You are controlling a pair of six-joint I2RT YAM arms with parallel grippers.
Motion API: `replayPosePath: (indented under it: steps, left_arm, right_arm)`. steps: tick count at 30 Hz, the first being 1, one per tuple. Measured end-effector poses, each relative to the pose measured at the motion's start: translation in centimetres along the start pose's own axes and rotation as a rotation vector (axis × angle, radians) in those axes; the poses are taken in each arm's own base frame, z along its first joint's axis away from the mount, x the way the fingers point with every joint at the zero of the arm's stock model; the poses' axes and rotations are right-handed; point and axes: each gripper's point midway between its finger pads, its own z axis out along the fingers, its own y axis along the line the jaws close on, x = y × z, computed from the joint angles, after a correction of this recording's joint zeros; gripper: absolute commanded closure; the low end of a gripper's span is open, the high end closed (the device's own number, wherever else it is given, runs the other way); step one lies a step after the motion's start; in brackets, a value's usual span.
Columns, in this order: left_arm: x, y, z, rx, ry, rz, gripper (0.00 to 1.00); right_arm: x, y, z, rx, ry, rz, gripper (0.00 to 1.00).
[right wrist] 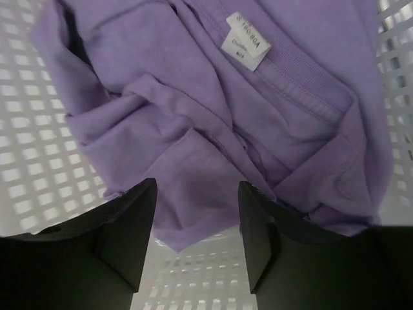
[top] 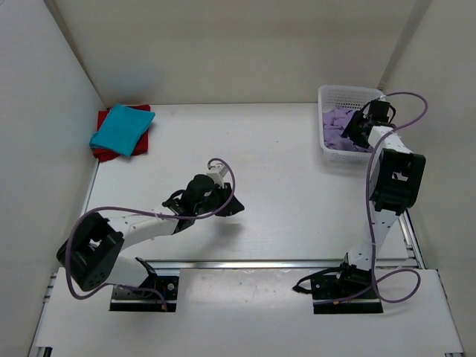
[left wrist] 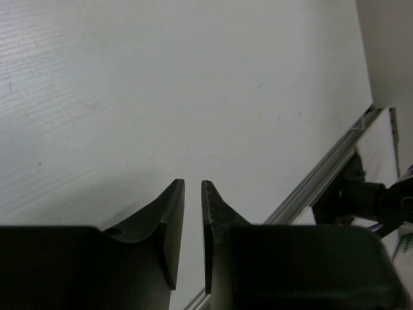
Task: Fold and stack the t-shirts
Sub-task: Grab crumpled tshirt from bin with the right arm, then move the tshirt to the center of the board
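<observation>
A folded teal t-shirt (top: 121, 129) lies on top of a dark red t-shirt (top: 106, 155) in the far left corner of the table. A crumpled lavender t-shirt (top: 336, 131) (right wrist: 213, 97) sits in the white lattice basket (top: 338, 93) at the far right, its white neck label facing up. My right gripper (top: 355, 132) (right wrist: 197, 184) hangs open just above a corner of that shirt, with nothing between its fingers. My left gripper (top: 230, 207) (left wrist: 193, 183) hovers low over bare table near the middle. Its fingers stand only a narrow slit apart and hold nothing.
White walls close in the table on the left, back and right. An aluminium rail (top: 275, 263) (left wrist: 322, 177) runs along the near edge in front of both arm bases. The basket wall (right wrist: 39, 168) surrounds the lavender shirt.
</observation>
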Motion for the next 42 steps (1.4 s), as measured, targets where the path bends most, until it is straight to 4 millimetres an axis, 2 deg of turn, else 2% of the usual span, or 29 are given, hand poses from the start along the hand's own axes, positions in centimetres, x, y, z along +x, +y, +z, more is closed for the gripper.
replayPosePath:
  steps: [3,5,8,10,11,13,15,16,21,24,26,28,31,33,35,36,39,41,42]
  left_arm:
    - [-0.6,-0.4,-0.6,0.029,-0.032,-0.002,0.70]
    - [-0.5,0.1,-0.7,0.034,-0.037,-0.016,0.71]
    - [0.3,1.2,-0.7,0.019,-0.020,-0.044,0.72]
    - [0.5,1.4,-0.6,0.017,-0.013,-0.055,0.73]
    - [0.4,1.4,-0.6,0.018,-0.013,-0.056,0.73]
    - [0.2,1.5,-0.6,0.020,-0.017,-0.065,0.73]
    - [0.0,1.7,-0.6,0.019,-0.021,-0.072,0.75]
    - [0.0,1.8,-0.6,0.019,-0.023,-0.078,0.74]
    - [-0.5,2.0,-0.6,0.016,-0.037,-0.095,0.69]
    - [-0.6,2.0,-0.6,0.021,-0.035,-0.108,0.64]
    - [-0.6,2.1,-0.5,0.022,-0.030,-0.123,0.62]
    - [-0.7,2.4,-0.6,0.020,-0.030,-0.140,0.62]
    - [-1.4,2.9,-0.8,0.016,-0.044,-0.171,0.60]
    - [-2.0,3.4,-1.0,0.009,-0.058,-0.203,0.58]
    - [-2.8,4.1,-1.4,0.008,-0.074,-0.240,0.58]
    - [-3.3,4.5,-1.7,0.007,-0.086,-0.261,0.57]
    - [-4.6,6.1,-2.9,-0.004,-0.138,-0.326,0.56]
    - [-5.2,7.4,-4.1,-0.016,-0.177,-0.369,0.54]
    - [-5.6,8.2,-4.8,-0.024,-0.202,-0.394,0.53]
  right_arm:
    - [1.0,-0.6,1.6,0.001,0.042,-0.006,0.46]
    - [0.7,-0.5,2.3,-0.006,0.053,-0.011,0.46]
    - [-1.0,-0.1,3.7,-0.015,0.036,-0.024,0.47]
    - [-2.3,0.2,4.5,-0.017,0.015,-0.040,0.54]
    - [-2.6,0.2,4.9,-0.017,0.010,-0.045,0.59]
    - [-2.8,0.2,5.5,-0.017,0.012,-0.050,0.84]
    - [-2.6,0.3,6.0,-0.019,0.024,-0.050,1.00]
    - [-2.5,0.3,6.2,-0.017,0.031,-0.047,1.00]
    - [-2.4,1.0,5.7,-0.016,0.036,-0.056,1.00]
    - [-3.7,2.4,3.4,-0.025,0.006,-0.078,1.00]
    - [-5.2,4.4,0.1,-0.057,-0.046,-0.103,1.00]
    - [-7.4,7.5,-5.1,-0.123,-0.138,-0.135,1.00]
    - [-10.7,13.7,-15.7,-0.277,-0.335,-0.196,1.00]
    - [-12.7,18.8,-24.4,-0.422,-0.505,-0.253,1.00]
    - [-12.8,23.9,-32.9,-0.585,-0.649,-0.323,1.00]
    - [-12.0,26.8,-37.3,-0.688,-0.707,-0.362,1.00]
    - [-9.1,33.1,-48.6,-0.994,-0.821,-0.465,0.99]
    - [-9.0,34.8,-53.4,-1.110,-0.884,-0.500,1.00]
    - [-9.5,35.2,-55.1,-1.137,-0.918,-0.509,1.00]
